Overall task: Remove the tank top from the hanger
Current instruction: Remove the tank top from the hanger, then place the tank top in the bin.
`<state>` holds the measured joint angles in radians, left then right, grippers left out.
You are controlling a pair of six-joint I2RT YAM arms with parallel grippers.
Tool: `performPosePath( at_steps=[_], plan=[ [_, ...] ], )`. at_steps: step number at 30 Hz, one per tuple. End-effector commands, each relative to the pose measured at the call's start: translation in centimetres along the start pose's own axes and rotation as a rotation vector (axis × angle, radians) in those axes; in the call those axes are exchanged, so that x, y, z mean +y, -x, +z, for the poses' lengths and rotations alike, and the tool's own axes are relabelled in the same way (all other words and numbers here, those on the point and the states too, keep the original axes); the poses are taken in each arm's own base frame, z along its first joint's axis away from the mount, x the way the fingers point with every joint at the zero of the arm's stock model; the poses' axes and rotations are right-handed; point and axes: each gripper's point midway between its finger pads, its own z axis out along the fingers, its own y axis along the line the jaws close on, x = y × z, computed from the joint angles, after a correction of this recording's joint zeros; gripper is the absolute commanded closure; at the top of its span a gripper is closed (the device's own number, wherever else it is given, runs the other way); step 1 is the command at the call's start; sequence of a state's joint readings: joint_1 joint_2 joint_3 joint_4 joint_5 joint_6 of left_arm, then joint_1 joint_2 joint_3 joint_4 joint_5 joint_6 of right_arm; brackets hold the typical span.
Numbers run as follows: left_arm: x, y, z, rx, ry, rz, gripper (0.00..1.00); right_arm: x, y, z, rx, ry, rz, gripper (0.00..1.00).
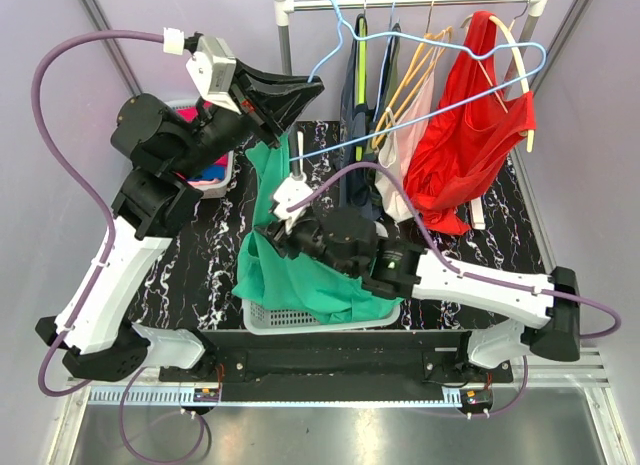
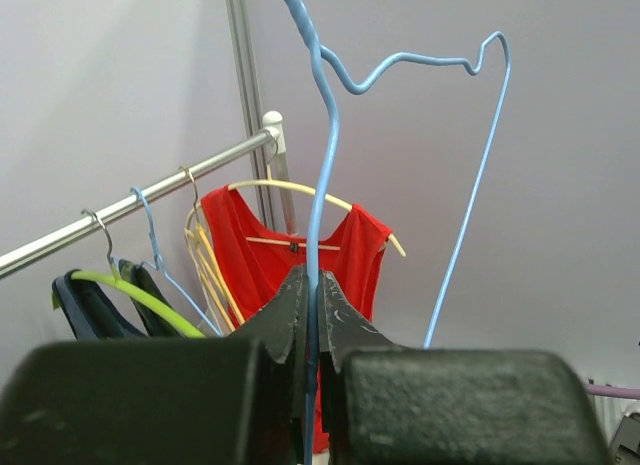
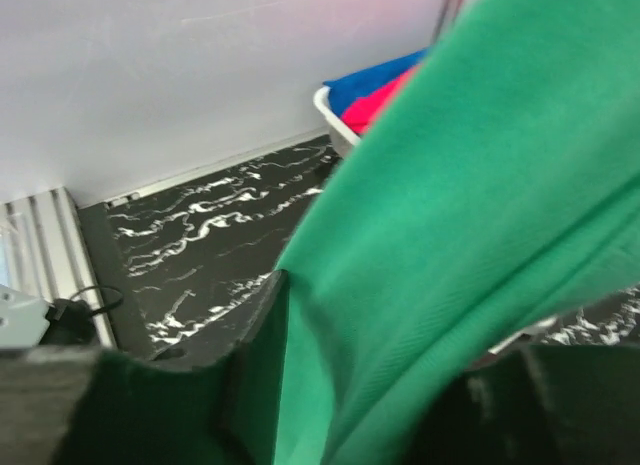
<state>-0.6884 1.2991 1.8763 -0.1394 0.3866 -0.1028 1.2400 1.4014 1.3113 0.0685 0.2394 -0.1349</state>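
Your left end effector [image 2: 312,285] is clamped on the blue hanger [image 2: 322,165]. Your right end effector [image 3: 400,330] straddles the green tank top [image 3: 480,165], jaws part-open; can't tell if gripping.

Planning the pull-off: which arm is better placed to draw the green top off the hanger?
Right. The right tool straddles the green tank top, while the left tool is clamped on the blue hanger, holding it up.

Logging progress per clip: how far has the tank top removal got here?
Not done yet: the blue hanger, clamped in the left pincer, still has the top caught on its near end. In hand: the right pincer straddles the green tank top, which drapes over the basket. Left: drawing the top off the hanger, then letting go.
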Motion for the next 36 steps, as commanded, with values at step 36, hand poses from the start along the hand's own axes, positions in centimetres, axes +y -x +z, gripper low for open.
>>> performPosePath(
  at_steps=[36],
  plan=[
    [4.9, 5.7, -5.8, -0.073, 0.364, 0.293, 1.0, -3.1, 5.3, -7.4, -0.106, -0.198, 0.06, 0.93]
  ],
)
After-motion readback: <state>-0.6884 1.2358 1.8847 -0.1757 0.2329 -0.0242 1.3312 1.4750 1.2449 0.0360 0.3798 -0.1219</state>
